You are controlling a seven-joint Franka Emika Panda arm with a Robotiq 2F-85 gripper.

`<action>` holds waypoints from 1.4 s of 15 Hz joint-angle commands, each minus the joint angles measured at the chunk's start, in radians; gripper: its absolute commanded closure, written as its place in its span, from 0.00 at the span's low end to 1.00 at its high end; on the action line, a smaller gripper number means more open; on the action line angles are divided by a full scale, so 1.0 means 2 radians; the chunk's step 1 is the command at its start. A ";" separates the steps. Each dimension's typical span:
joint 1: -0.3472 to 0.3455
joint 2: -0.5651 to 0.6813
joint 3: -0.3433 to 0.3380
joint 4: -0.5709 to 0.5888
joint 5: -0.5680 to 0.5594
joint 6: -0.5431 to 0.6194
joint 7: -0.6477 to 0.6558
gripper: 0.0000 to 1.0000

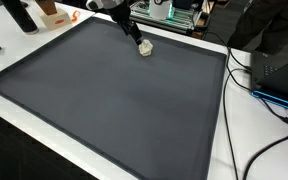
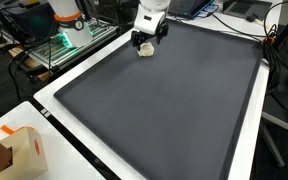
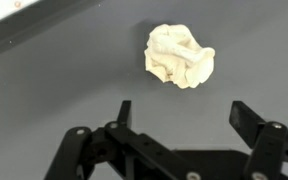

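- A pale crumpled ball (image 3: pixel 179 55) is lying on a big gray mat (image 3: pixel 64 90). It is looking like scrunched-up paper, but I cannot tell for sure.
- In the wrist view the crumpled ball is sitting a little above the middle, all by itself, with bare mat all around it.
- In an exterior view the crumpled ball (image 1: pixel 146 48) is resting near the far edge of the gray mat (image 1: pixel 114 100). Another exterior view is showing the same spot (image 2: pixel 145 50).
- The gripper (image 3: pixel 184 110) is hanging just over the crumpled ball and is not touching it.
- Its two black fingers (image 3: pixel 124 108) are standing wide apart, and nothing is sitting between them.
- In the wrist view the crumpled ball is lying just ahead of the gap between the fingers.
- In an exterior view the gripper (image 2: pixel 147 38) is pointing down, right above the crumpled ball.
- The gray mat is covering most of a white table (image 1: pixel 234 125), which is peeking out around the mat's edges.
- A black laptop (image 1: pixel 279 62) is sitting off the mat at one side, well apart from the crumpled ball.
- Cables (image 1: pixel 267 98) are running across the white table near the black laptop.
- A cardboard box (image 2: pixel 19 150) is standing at a near corner in an exterior view, far from the gripper.
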 commanded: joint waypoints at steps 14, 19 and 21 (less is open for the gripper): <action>-0.025 -0.103 -0.018 -0.179 0.255 0.175 0.131 0.00; -0.023 -0.110 -0.016 -0.206 0.296 0.238 0.158 0.00; -0.023 -0.110 -0.016 -0.209 0.287 0.235 0.154 0.00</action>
